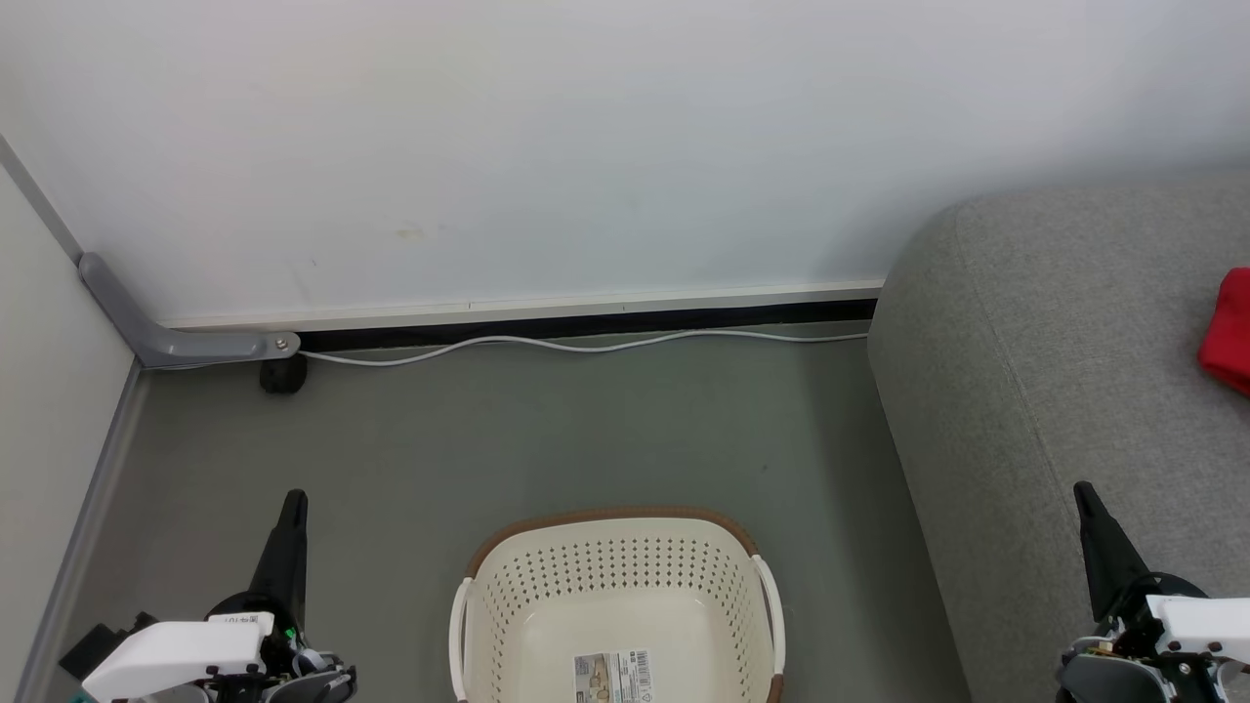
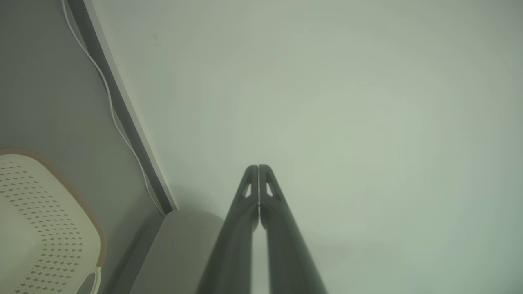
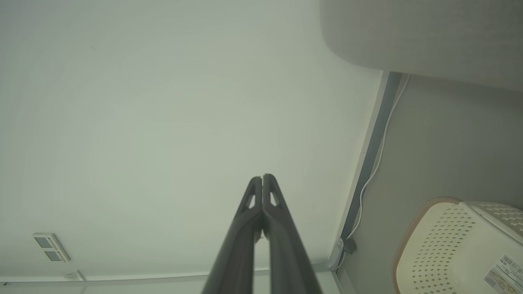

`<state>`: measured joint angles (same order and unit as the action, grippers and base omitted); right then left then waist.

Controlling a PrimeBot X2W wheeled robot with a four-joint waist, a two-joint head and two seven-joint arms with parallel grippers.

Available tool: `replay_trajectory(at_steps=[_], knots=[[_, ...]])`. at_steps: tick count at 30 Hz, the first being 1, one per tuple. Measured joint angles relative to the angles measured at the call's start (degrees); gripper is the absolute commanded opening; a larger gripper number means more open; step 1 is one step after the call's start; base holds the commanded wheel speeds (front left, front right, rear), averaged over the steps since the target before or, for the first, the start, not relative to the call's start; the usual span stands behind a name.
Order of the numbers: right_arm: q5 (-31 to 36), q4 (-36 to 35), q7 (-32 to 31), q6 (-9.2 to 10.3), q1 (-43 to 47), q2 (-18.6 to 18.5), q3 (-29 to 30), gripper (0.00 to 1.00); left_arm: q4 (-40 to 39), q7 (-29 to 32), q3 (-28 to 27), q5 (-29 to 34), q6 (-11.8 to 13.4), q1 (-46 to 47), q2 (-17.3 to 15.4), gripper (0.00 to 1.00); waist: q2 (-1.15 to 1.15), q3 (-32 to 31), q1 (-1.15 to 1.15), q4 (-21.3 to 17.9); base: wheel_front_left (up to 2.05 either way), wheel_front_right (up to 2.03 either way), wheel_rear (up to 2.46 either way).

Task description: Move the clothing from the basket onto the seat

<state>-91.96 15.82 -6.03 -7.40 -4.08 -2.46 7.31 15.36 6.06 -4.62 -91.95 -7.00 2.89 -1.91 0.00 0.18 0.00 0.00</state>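
The cream basket [image 1: 617,547] with a brown rim stands on the floor at the bottom centre; its inside holds just a label sticker. It also shows as the basket [image 2: 45,228] in the left wrist view and the basket [image 3: 453,249] in the right wrist view. A piece of red clothing [image 1: 1229,330] lies on the grey seat [image 1: 1055,391] at the right edge, partly cut off. My left gripper [image 1: 294,500] is shut and empty, left of the basket. My right gripper [image 1: 1082,491] is shut and empty over the seat's front. Both point at the wall, left gripper [image 2: 258,166], right gripper [image 3: 262,176].
A white wall [image 1: 547,146] runs behind, with a dark baseboard gap and a white cable [image 1: 586,345] along it. A grey bracket [image 1: 156,327] and a black foot [image 1: 282,376] sit in the left corner. Grey floor [image 1: 547,439] lies between basket and wall.
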Motion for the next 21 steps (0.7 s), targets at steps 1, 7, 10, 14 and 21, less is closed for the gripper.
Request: replay_trajectory(at_steps=[1,7,10,14,21], knots=[[0.0,0.0,0.0,0.0,0.0,0.0,0.0,0.0,0.0,0.0,0.0,0.0,0.0,0.0,0.0,0.0,0.0,0.0,-0.01,0.0,0.0,0.0,0.0],[0.01,0.0,0.0,0.0,0.0,0.01,0.02,0.0,0.0,0.0,0.0,0.0,0.0,0.0,0.0,0.0,0.0,0.0,0.0,0.0,0.0,0.0,0.0],[0.01,0.0,0.0,0.0,0.0,0.02,0.02,0.0,0.0,0.0,0.0,0.0,0.0,0.0,0.0,0.0,0.0,0.0,0.0,0.0,0.0,0.0,0.0],[0.01,0.0,0.0,0.0,-0.01,0.03,0.03,0.0,0.0,0.0,0.0,0.0,0.0,0.0,0.0,0.0,0.0,0.0,0.0,0.0,0.0,0.0,0.0],[0.0,0.0,0.0,0.0,-0.01,0.05,0.04,0.0,0.0,0.0,0.0,0.0,0.0,0.0,0.0,0.0,0.0,0.0,0.0,0.0,0.0,0.0,0.0]])
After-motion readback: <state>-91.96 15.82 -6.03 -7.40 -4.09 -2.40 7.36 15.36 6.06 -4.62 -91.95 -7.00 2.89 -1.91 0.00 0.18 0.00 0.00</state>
